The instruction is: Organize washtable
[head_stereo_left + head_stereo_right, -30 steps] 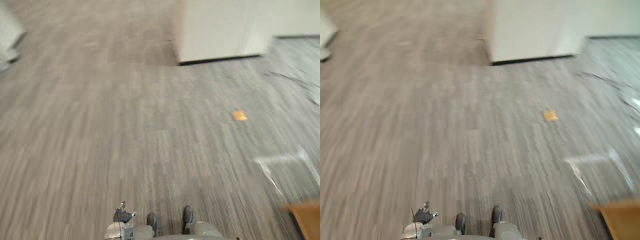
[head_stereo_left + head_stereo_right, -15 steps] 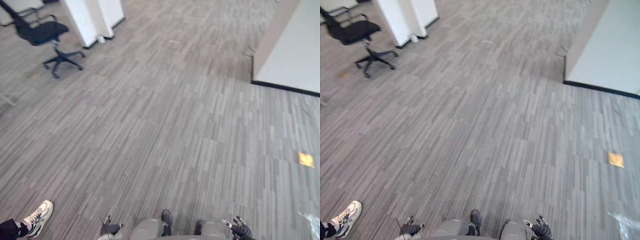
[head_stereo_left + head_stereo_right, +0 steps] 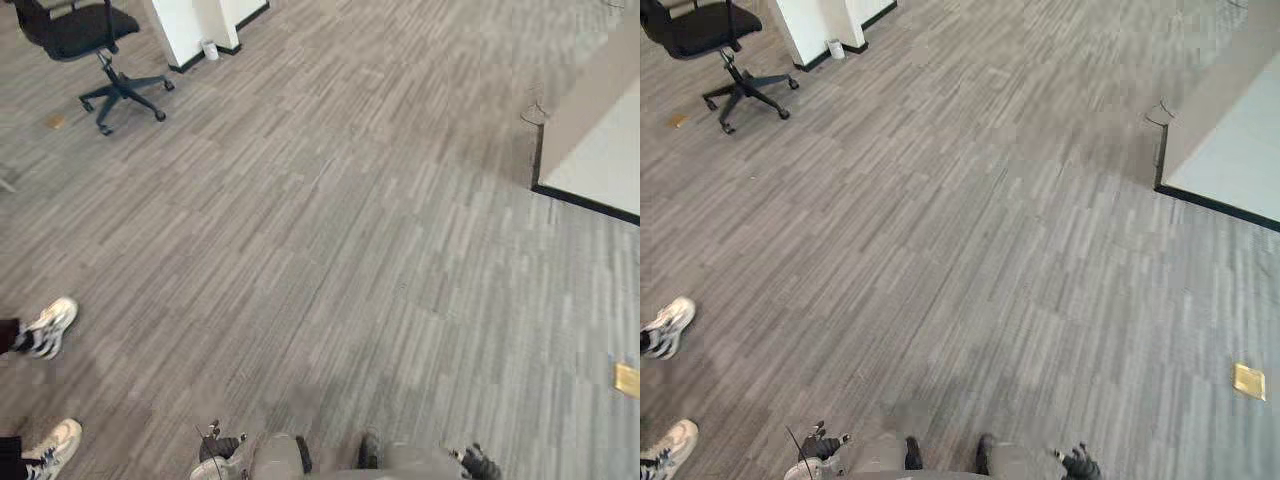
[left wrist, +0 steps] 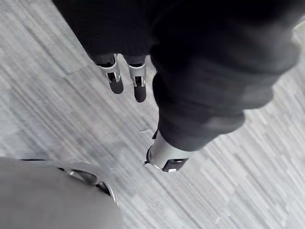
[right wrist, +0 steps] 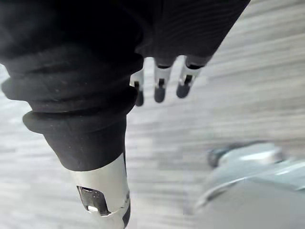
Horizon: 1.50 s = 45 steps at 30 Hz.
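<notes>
While above grey floor [image 3: 330, 230], left robot hand [image 4: 139, 87] and right robot hand [image 5: 160, 87] empty, fingers straight.

Left hand [image 3: 222, 447] low at robot's left side, hanging down; fingers [image 4: 116, 82] straight and loose, thumb [image 4: 164, 156] apart, nothing held. Right hand [image 3: 480, 464] low at right side, same pose: fingers [image 5: 160, 89] straight, thumb [image 5: 101, 191] clear, empty
</notes>
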{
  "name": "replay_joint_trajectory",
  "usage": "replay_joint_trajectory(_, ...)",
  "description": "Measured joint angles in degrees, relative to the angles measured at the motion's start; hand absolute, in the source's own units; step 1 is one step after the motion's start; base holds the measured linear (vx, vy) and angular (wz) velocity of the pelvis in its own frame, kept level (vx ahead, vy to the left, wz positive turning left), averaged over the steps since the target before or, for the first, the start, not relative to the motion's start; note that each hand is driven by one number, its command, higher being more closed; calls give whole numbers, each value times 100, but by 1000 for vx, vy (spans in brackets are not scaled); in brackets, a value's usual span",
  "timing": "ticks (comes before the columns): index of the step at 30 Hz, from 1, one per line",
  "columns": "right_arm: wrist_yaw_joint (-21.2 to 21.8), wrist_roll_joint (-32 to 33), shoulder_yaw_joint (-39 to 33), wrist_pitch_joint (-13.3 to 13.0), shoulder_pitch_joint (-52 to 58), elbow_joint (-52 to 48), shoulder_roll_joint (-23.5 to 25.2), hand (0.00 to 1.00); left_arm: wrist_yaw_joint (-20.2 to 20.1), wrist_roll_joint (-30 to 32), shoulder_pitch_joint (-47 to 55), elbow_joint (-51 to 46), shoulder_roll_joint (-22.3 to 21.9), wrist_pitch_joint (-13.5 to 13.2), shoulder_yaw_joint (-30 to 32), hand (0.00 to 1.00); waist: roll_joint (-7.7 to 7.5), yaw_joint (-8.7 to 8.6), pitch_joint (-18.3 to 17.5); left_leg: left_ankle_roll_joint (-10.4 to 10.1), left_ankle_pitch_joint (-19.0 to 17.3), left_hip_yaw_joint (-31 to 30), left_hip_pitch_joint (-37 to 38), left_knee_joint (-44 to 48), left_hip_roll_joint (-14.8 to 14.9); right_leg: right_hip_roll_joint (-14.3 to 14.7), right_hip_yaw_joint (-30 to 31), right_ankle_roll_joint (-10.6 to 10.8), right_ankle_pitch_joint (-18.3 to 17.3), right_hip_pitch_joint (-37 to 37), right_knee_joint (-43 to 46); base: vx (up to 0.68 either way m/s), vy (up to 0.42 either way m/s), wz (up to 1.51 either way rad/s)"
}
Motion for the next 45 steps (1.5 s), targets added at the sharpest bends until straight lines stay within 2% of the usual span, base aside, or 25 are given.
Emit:
replay_joint_trajectory(3,-1,11,-4,-78,-436,47,-57,0,3,2,-14,-43,70,-51,-64,0,-97,69,56,-53,295,-79,-744,-1921,-524,-450,12,-9,-8,379,-162,579,118,-2)
replay_joint_trajectory(4,-3,20,18,-91,-551,59,-88,0,3,1,47,-23,89,-48,-151,0,-31,136,65,-251,952,-400,-999,-3107,-590,-506,36,8,3,566,-322,538,238,-37)
replay_joint_trajectory(5,-1,20,152,-101,-594,106,-122,0,3,2,150,27,90,-47,-311,0,129,277,84,-555,1219,-754,-1296,-3731,-391,-402,125,33,13,823,-551,564,290,-54)
replay_joint_trajectory(7,-11,8,229,-99,-574,276,-102,0,9,3,384,211,16,-38,-365,0,291,534,51,-625,1491,-959,-1495,-3856,98,-312,422,188,-81,1303,-849,554,379,-83)
replay_joint_trajectory(9,-9,-4,245,-57,-607,491,175,0,6,4,392,369,128,-22,-269,0,-104,544,43,-465,2304,-910,-1571,-3381,-170,-687,580,453,20,1366,-617,575,407,-42)
replay_joint_trajectory(11,3,-51,276,-59,-604,522,274,0,3,7,395,428,249,-11,-158,0,-282,523,42,-2,2547,-629,-1271,-3468,-369,-1010,1055,918,532,845,451,575,385,-38)
replay_joint_trajectory(12,3,-72,269,-55,-587,609,278,0,15,8,406,437,206,27,-155,0,-291,525,53,427,2503,-415,-856,-3628,-485,-1173,1293,1188,943,474,1427,587,344,-52)
replay_joint_trajectory(14,18,-127,291,-54,-579,643,246,0,12,14,372,406,199,36,-309,0,-171,426,117,519,2199,-349,-142,-3855,-612,-1284,1099,1375,380,-74,2601,530,331,-46)
replay_joint_trajectory(15,43,-177,378,-61,-576,610,188,0,6,15,371,404,203,16,-429,0,-96,340,152,542,2021,-297,212,-3986,-635,-1260,898,1286,79,-297,2821,438,314,-42)
replay_joint_trajectory(17,115,-216,566,-63,-554,527,107,0,5,18,324,389,246,-24,-612,0,18,164,164,554,1779,-183,1021,-4405,-713,-874,576,1078,-344,-908,2560,493,286,-30)
replay_joint_trajectory(19,130,-213,648,-72,-522,419,108,0,4,20,238,361,300,-17,-714,0,-8,64,175,555,1597,-147,1424,-4578,-731,-394,566,1061,-316,-1401,1812,452,110,-14)
replay_joint_trajectory(22,122,-206,656,-81,-404,421,112,0,4,131,144,309,427,-14,-720,0,-271,24,72,414,1277,-199,1923,-4870,-1010,-8,700,1155,676,-1954,-190,454,38,16)
replay_joint_trajectory(23,117,-210,635,-55,-262,425,96,0,6,153,156,305,496,-10,-710,0,-433,11,-11,393,1208,-298,2199,-5008,-1229,-49,845,1049,953,-2144,-492,507,3,61)
replay_joint_trajectory(25,115,-207,561,-37,100,441,85,0,11,187,198,302,400,-8,-608,0,-360,-107,-105,281,917,-617,2561,-4940,-1233,-85,938,572,1731,-2043,-411,693,-63,93)
replay_joint_trajectory(28,131,-228,450,-37,171,459,62,0,12,223,383,276,225,-3,-67,0,-246,-99,-335,-335,427,-780,2084,-3258,-773,143,852,173,1548,-1940,72,735,-134,30)
replay_joint_trajectory(30,161,-226,456,-63,131,426,-40,0,19,210,392,253,121,-2,83,0,-156,-6,-273,-626,551,-611,1469,-1586,-476,222,900,39,1299,-1555,35,696,-141,-5)
replay_joint_trajectory(32,151,-224,477,-37,133,445,-147,0,39,210,407,250,75,12,35,0,-86,55,-195,-326,367,-329,1201,-515,-125,217,878,-19,833,-796,-128,560,16,11)
replay_joint_trajectory(35,114,-217,464,-47,-164,462,-116,0,61,213,411,193,101,9,-17,0,-160,96,-164,-179,142,-104,477,-982,-186,-117,912,-35,715,-242,-444,457,122,3)
replay_joint_trajectory(37,116,-213,377,-62,-270,425,-119,0,65,212,394,187,150,-5,-167,0,-215,98,-141,-353,300,-214,113,-2225,-434,-486,892,286,514,-56,-592,262,128,14)
replay_joint_trajectory(38,116,-207,330,-62,-263,428,-168,0,77,212,393,196,125,-10,-317,0,-26,110,-133,-530,686,-544,-75,-3182,-505,-566,852,422,365,130,-752,334,241,25)
replay_joint_trajectory(40,102,-157,360,-38,-240,466,-282,0,77,209,396,222,22,-7,-544,0,341,237,-112,-830,1363,-1099,-472,-3435,-375,-535,836,627,146,398,-947,387,386,5)
replay_joint_trajectory(41,104,-160,482,-29,-197,480,-252,0,79,153,403,238,19,-10,-623,0,313,401,-116,-655,1603,-1078,-504,-3146,-484,-617,946,627,-15,475,-1013,402,396,-18)
replay_joint_trajectory(43,124,-171,581,-32,-247,530,-110,0,106,89,400,265,52,-42,-671,0,328,414,-120,-264,1285,-1098,-760,-2473,-497,-519,1122,643,8,600,-919,493,330,-11)
replay_joint_trajectory(44,122,-229,596,-35,-311,534,4,0,99,78,418,327,123,-35,-571,0,210,455,-104,168,1018,-1056,-756,-2078,-553,-613,1233,744,130,674,-904,438,276,-14)
replay_joint_trajectory(45,123,-235,607,-41,-319,530,41,0,102,70,447,345,132,-33,-470,0,126,474,-138,267,955,-986,-684,-2081,-595,-673,1351,795,160,660,-821,422,309,-41)
